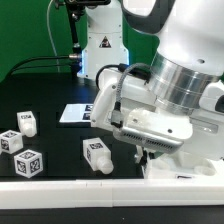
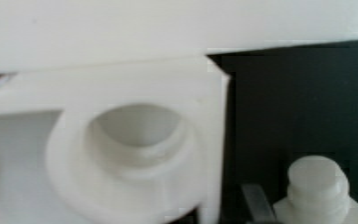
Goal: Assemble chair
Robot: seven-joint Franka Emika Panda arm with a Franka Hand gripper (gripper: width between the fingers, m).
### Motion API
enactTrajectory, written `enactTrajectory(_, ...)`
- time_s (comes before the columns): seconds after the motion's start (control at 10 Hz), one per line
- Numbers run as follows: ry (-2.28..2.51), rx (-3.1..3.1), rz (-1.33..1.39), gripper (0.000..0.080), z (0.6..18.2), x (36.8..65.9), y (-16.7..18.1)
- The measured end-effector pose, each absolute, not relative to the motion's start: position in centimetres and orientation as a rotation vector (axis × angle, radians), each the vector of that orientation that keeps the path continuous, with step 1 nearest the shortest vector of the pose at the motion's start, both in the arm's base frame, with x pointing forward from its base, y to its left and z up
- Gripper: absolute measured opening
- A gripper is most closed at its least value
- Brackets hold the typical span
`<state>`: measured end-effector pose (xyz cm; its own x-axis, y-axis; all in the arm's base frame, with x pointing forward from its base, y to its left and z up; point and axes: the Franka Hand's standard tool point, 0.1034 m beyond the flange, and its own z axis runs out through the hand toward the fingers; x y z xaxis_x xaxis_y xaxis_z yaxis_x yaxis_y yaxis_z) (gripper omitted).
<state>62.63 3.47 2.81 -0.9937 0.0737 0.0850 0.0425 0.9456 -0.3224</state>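
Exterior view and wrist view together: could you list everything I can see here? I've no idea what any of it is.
cube-like chair pieces: three, white with black tags, clustered at the exterior view's left
pegged chair block: one, white, tagged, alone near the middle
flat marker sheet: one, white, lying behind the block
socketed chair piece: one, white, close up in the wrist view
rounded peg: one, white, beside it
border rail: one, white, along the near table edge
table: one, black
backdrop: green, behind
cables: black, at the back
robot arm: one, white
gripper: one, white, shut, low over the table
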Motion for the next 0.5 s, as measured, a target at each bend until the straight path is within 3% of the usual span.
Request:
enactTrajectory(0.2, -2.995, -0.090, 0.501, 0.0036, 2.87, 62.60, 3.43)
enactTrajectory(0.4, -2.995, -0.091, 0.502, 0.0291, 2.87, 62.61, 3.39)
enactTrajectory(0.5, -3.007, -0.094, 0.505, 0.0291, 3.67, 62.86, 3.34)
